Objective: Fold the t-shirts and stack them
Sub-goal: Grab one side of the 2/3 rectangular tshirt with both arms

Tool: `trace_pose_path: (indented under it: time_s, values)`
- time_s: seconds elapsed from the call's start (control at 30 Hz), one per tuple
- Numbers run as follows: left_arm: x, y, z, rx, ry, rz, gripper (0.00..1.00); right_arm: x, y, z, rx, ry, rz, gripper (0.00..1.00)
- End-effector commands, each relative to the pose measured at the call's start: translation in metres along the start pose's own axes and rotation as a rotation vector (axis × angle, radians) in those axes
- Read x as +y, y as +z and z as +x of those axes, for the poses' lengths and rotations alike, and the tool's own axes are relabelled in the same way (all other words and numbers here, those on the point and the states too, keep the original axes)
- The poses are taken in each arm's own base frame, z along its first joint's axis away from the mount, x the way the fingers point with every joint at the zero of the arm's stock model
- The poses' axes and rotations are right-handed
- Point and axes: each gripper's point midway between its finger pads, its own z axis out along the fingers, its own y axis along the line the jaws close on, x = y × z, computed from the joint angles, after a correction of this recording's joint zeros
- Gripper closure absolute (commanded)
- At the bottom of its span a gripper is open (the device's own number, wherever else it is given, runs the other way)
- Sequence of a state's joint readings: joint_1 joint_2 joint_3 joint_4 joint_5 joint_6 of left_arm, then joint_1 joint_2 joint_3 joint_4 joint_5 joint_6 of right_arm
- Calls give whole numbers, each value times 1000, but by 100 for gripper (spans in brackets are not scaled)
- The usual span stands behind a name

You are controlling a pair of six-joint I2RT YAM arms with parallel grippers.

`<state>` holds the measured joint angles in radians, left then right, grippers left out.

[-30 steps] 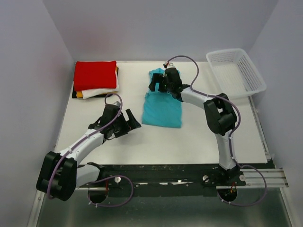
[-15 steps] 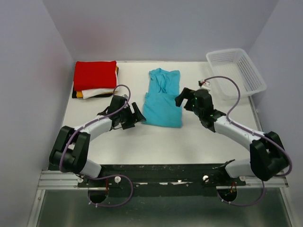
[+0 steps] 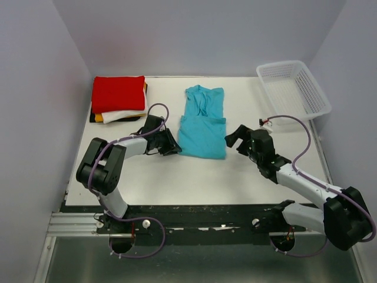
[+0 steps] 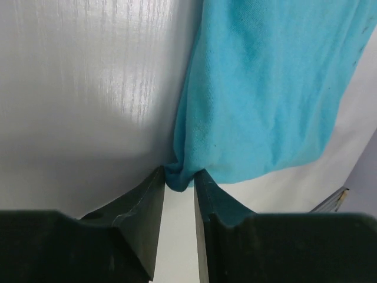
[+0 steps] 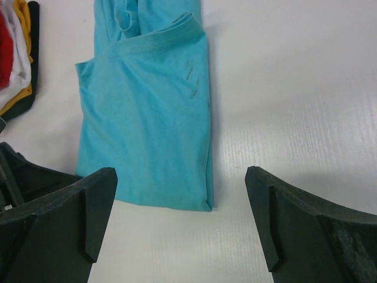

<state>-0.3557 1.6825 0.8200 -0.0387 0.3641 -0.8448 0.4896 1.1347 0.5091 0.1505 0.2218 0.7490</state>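
Left gripper (image 3: 171, 147) sits at the near left corner of the turquoise t-shirt (image 3: 202, 127). In the left wrist view its two fingers are pressed together on a small bunch of that corner's cloth, pinching it just above the table (image 3: 177, 177). Right gripper (image 3: 235, 137) hovers just beside the shirt's near right corner, with its fingers spread wide and nothing between them. Its wrist view shows the shirt's near hem lying between the two fingertips, farther off.

The turquoise t-shirt lies flat in the middle of the table, folded lengthwise into a narrow strip, with its collar at the far end.

Five t-shirts can be counted. One is the turquoise one. The other four form a stack at the far left corner: the red t-shirt (image 3: 118, 93) on top, then the white t-shirt (image 3: 125, 115), the yellow-orange t-shirt (image 5: 22, 17) and the black t-shirt (image 5: 33, 15) at the bottom. One white mesh basket (image 3: 281, 65) stands at the far right corner, well apart from the shirts.
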Motion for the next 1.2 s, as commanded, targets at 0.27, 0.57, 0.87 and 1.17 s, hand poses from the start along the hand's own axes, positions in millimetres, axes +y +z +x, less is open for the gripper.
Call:
trace_pose_path:
  time_s: [0.27, 0.57, 0.87, 1.17]
  values:
    - [18, 20, 15, 49, -11, -54, 100, -25, -3, 78, 320, -14, 44, 14]
    - [23, 18, 20, 52, -10, -72, 100, -43, 31, 100, 338, 33, 131, 44]
    - [25, 14, 18, 35, -5, -90, 100, -57, 14, 128, 433, 61, 149, 59]
    - [30, 17, 20, 37, -8, -96, 100, -73, 3, 139, 444, 67, 179, 63]
